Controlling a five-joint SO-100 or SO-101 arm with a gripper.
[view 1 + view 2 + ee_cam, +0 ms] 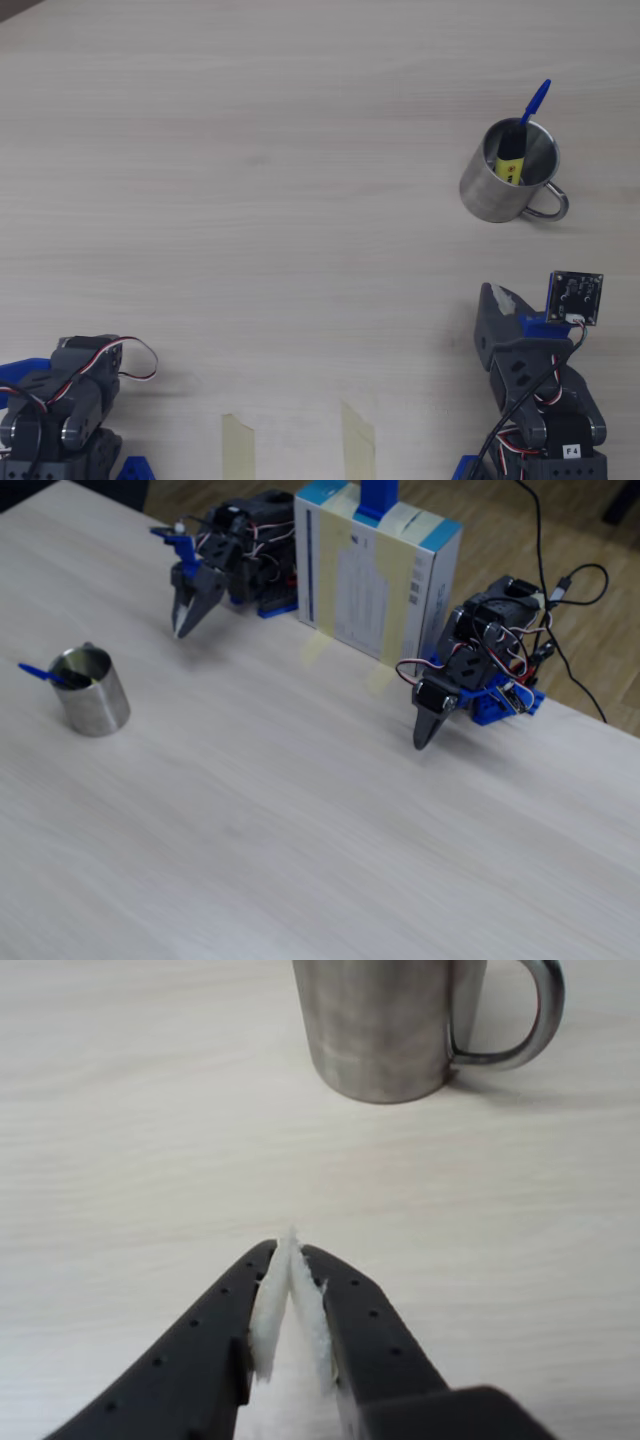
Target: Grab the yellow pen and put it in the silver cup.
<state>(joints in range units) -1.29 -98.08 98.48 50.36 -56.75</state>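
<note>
The silver cup (478, 192) stands upright at the right of the overhead view, its handle toward the lower right. The yellow pen (510, 166) stands inside it, black cap up, leaning on the far wall. My gripper (488, 293) is below the cup in that view, apart from it, shut and empty. In the wrist view the white-padded fingertips (272, 1305) are pressed together, gripper (291, 1245), with the cup (380, 1030) ahead on the table. In the fixed view the cup (97, 706) is at the left and my gripper (181, 630) hangs behind it.
A thin blue pen (537, 100) also sticks out of the cup. A second arm (70, 400) rests at the lower left of the overhead view. Two tape strips (238, 445) mark the near edge. A box (375, 575) stands between the arms.
</note>
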